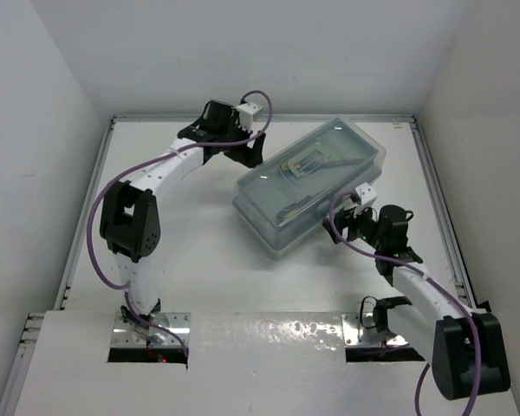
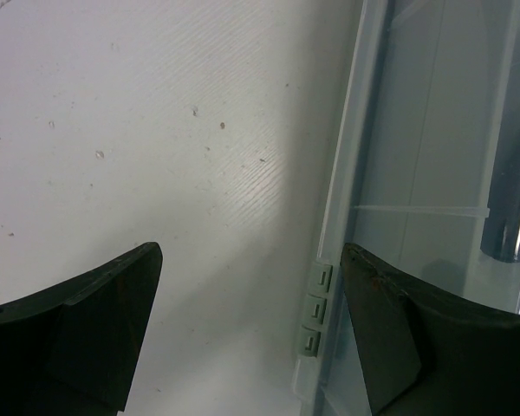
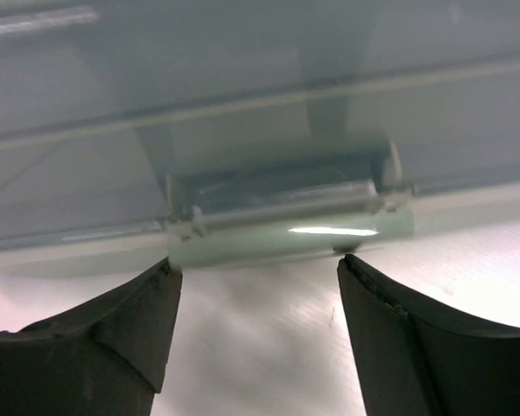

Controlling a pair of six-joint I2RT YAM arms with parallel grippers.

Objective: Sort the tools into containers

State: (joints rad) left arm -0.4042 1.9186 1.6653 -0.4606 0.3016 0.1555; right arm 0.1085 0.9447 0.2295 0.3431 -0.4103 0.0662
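we see the toolbox (image 1: 316, 186) lying slantwise on the white table (image 1: 199, 260), its translucent lid (image 1: 329, 152) down, and the tools (image 1: 305, 166) as dim shapes under it (too blurred to tell apart). our left gripper (image 1: 245, 149) hangs at the box's far-left corner, fingers (image 2: 87, 303) spread wide and holding nothing, one of them over the box's rim. our right gripper (image 1: 351, 218) faces the latch (image 3: 282, 217) on the near-right side, its jaws likewise apart and empty, just short of it.
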